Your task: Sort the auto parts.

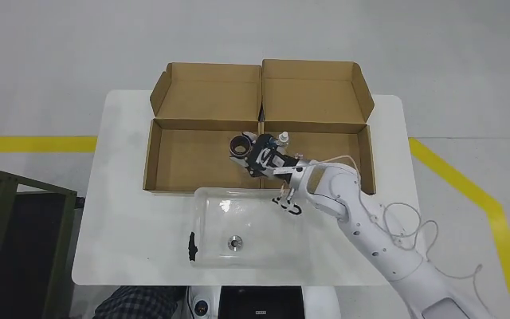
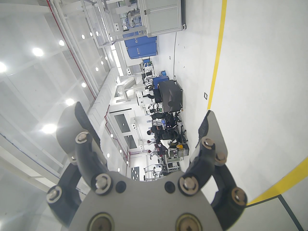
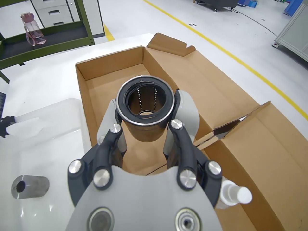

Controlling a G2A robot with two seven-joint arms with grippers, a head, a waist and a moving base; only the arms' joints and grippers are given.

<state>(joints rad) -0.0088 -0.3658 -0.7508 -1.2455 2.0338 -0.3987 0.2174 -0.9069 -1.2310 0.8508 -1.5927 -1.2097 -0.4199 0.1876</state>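
My right gripper (image 1: 249, 151) (image 3: 148, 108) is shut on a black linear bearing (image 1: 238, 145) (image 3: 144, 126), a hollow cylinder with a metal rim. It holds the bearing upright above the right end of the left cardboard box (image 1: 171, 163) (image 3: 96, 82). In the clear plastic bin (image 1: 209, 231) (image 3: 48, 121) nearer the table's front lies a short metal cylinder (image 1: 234, 243) (image 3: 30, 186), and at the bin's left rim is a black toothed part (image 1: 191, 246) (image 3: 4, 123). My left gripper (image 2: 144, 126) is open with nothing between its fingers, facing out into the room.
A second cardboard box (image 1: 351, 159) (image 3: 252, 145) adjoins the first on the right, both with lids folded back. A small white part (image 1: 282, 139) (image 3: 234, 194) shows close beside the right gripper. A green shelf unit (image 1: 24, 231) (image 3: 48, 25) stands left of the table.
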